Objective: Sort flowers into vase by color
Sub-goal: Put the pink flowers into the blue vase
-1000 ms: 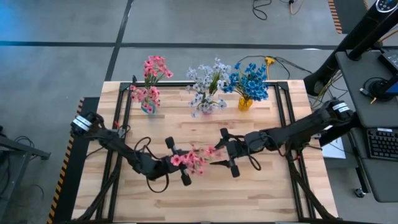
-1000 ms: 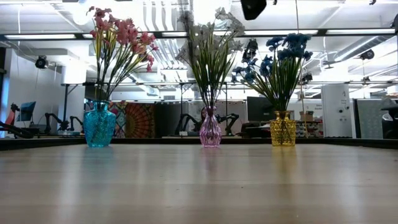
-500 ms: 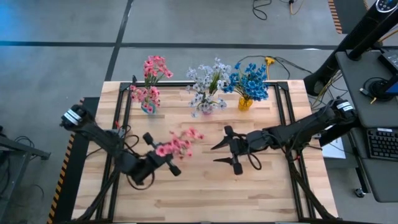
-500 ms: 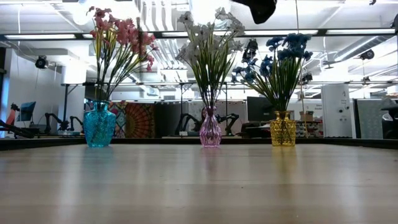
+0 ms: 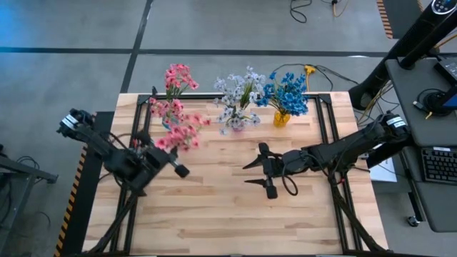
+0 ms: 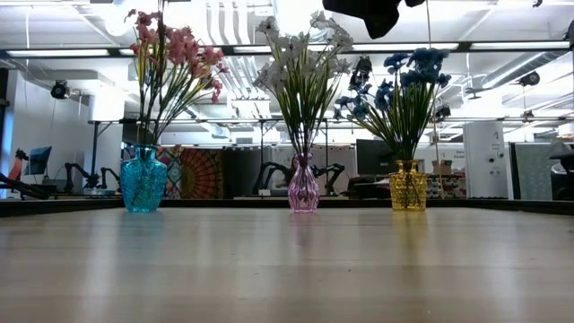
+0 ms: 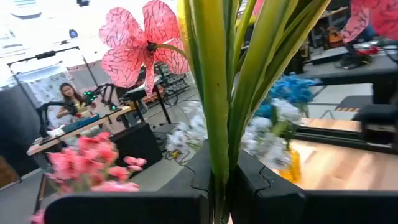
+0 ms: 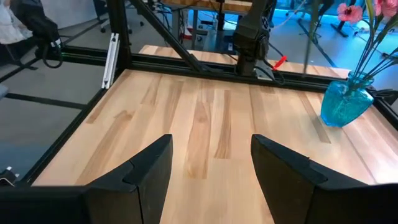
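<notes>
The left pincer [image 5: 173, 163] was clenched on a pink flower spray [image 5: 178, 134], blossoms pointing toward the nearby teal vase [image 5: 170, 124]. The right pincer [image 5: 258, 171] hung released at mid-table [image 5: 214, 214].

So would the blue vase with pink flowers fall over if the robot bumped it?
Probably fairly easily. The blue vase is small with a narrow neck, while its pink flowers stand tall and lean sideways, so it looks top-heavy. It looks like glass, so it may slide on the smooth wooden table and could break.
</notes>
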